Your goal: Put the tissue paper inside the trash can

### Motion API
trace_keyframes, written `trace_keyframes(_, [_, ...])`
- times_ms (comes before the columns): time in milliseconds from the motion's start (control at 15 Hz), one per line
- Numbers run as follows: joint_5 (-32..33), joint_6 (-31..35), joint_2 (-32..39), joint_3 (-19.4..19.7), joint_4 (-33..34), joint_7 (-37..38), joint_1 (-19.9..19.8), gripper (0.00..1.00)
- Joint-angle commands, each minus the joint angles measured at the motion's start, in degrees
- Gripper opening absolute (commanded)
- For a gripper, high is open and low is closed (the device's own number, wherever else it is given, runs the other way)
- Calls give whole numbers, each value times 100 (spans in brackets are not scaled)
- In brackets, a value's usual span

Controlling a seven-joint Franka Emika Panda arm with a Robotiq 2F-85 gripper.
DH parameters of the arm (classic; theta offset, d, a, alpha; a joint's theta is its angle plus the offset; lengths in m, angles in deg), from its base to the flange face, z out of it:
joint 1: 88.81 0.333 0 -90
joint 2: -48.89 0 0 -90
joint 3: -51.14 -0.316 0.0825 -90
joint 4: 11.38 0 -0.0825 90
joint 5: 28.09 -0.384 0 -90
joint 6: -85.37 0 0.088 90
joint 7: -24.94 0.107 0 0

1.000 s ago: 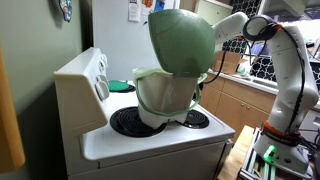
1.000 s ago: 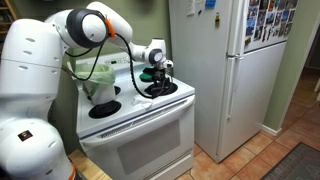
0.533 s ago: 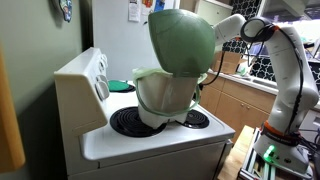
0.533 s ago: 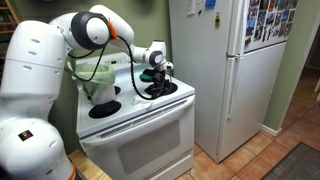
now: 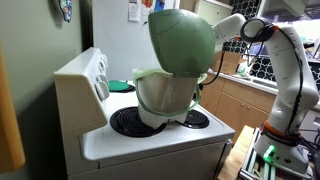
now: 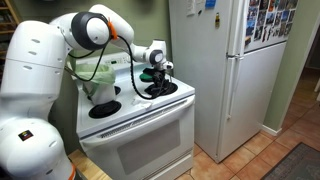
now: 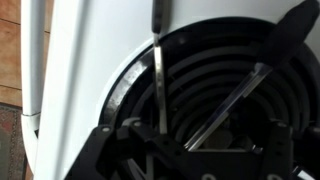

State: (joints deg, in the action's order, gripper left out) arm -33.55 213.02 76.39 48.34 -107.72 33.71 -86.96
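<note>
The trash can point(image 5: 165, 98), cream with a pale green rim, stands on a burner of the white bench point(image 5: 150, 142), a stove top; its green domed lid point(image 5: 182, 40) is raised. The pincer point(image 6: 157, 88) hangs low over another coil burner point(image 7: 215, 70) nearby; in the wrist view its jaws stand wide apart, with two black-handled metal utensils over the coil between them.

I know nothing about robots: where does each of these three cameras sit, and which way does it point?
Exterior view: close beside the stove, looking across its top past the open trash can; the white arm shows behind it.
Exterior view: farther back in the kitchen, facing the stove front and fridge; arm and gripper show.
Wrist view: on the wrist, looking down onto a burner; dark gripper parts fill the bottom.
Shared: both exterior views show stove, trash can and arm.
</note>
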Motion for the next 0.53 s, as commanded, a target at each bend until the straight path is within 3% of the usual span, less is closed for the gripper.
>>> trace_keyframes(0, [-118,-206,18,26,81,63,37,62])
trace_keyframes(267, [-193,-303,49,-2,138,46,27,56])
trace_keyframes(467, [-283,-298,15,-14,128,33,-1,42])
